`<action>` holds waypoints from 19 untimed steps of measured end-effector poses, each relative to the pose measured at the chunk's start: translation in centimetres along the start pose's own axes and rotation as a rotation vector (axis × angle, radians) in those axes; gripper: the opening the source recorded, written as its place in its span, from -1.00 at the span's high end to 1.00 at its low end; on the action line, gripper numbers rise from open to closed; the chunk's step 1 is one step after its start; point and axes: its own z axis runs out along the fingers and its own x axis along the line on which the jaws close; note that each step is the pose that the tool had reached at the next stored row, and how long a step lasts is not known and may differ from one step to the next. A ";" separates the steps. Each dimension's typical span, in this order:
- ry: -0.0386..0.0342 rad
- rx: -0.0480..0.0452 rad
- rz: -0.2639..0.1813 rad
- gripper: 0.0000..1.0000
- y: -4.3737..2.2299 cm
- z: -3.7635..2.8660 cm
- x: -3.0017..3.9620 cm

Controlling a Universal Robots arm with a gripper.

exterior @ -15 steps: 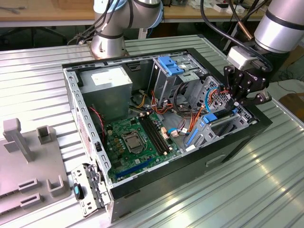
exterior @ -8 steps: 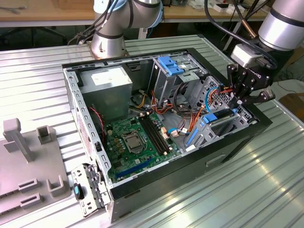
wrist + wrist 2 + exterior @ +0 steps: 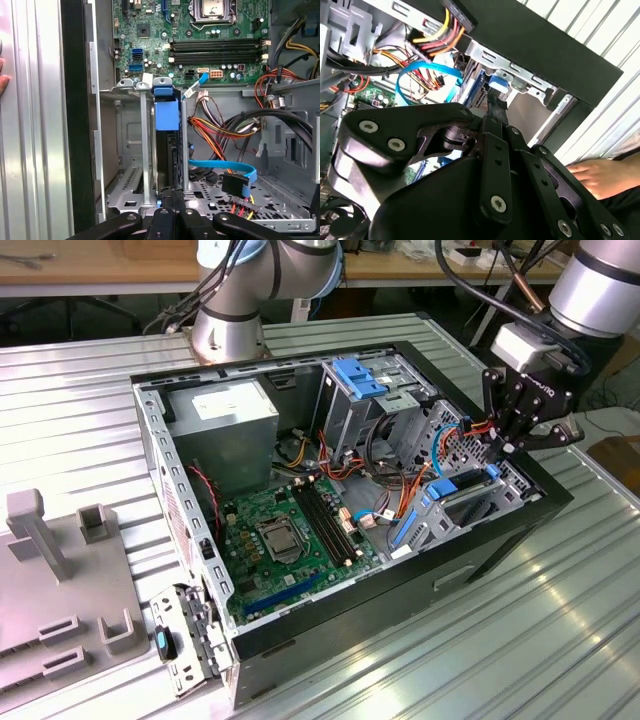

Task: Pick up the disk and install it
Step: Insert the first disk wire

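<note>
1. Open desktop PC case (image 3: 400,585) lay on its side on the ribbed metal table (image 3: 500,660), motherboard (image 3: 290,530) facing up
2. Gripper (image 3: 500,462) hung over the drive cage (image 3: 127,145) at the end of the case on the exterior view's right
3. Disk (image 3: 166,110) stood on edge in a slot of that cage, between the metal rails, blue carrier handle toward the motherboard
4. Gripper fingers were drawn nearly together, at the disk's near end
5. Thin blue data cable (image 3: 225,165) looped just beside the disk, next to red, yellow and orange power wires (image 3: 215,132)
6. A person's hand (image 3: 600,177) rested on the table just outside the case wall
</note>
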 end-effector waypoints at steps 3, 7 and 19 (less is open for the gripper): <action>0.0009 -0.0002 0.003 0.79 -0.03 -0.05 -0.54; 0.0005 0.0006 -0.014 0.79 -0.02 -0.07 -1.12; -0.0025 0.0028 -0.063 0.79 -0.76 -0.28 -2.45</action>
